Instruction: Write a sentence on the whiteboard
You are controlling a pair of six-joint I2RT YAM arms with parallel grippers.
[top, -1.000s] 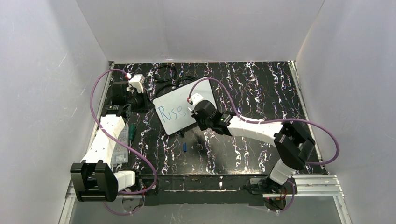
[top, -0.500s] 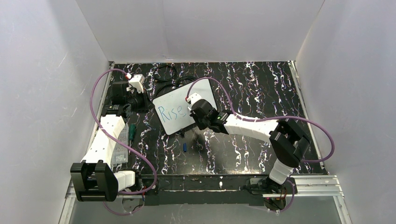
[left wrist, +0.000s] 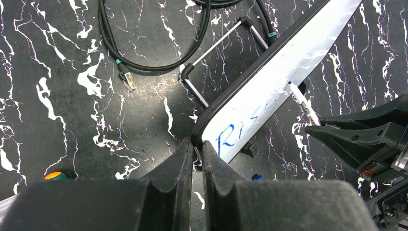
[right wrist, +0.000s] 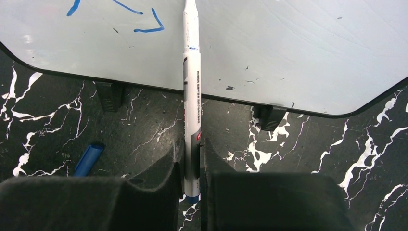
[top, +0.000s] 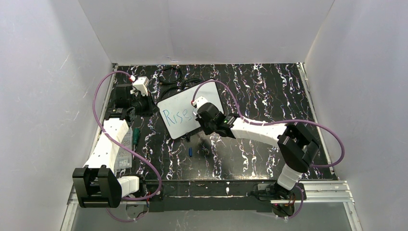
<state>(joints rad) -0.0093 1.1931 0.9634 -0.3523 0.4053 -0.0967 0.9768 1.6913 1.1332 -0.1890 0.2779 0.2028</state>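
Right tool has edged left, clamped on the marker; tip against the whiteboard ahead. Left tool pinches its corner.

From top we're seeing only "Rise" of the sentence; the right gripper is covering the whiteboard just past it. In the right wrist pic the marker tip & most letters are getting cut off at top.

Right half of table open; whiteboard propped left of centre, blocking; cables and wire stand crowd the strip behind it; cap lies just before it; left gripper clamps its corner; right gripper with marker at its face; right arm crosses near-centre.
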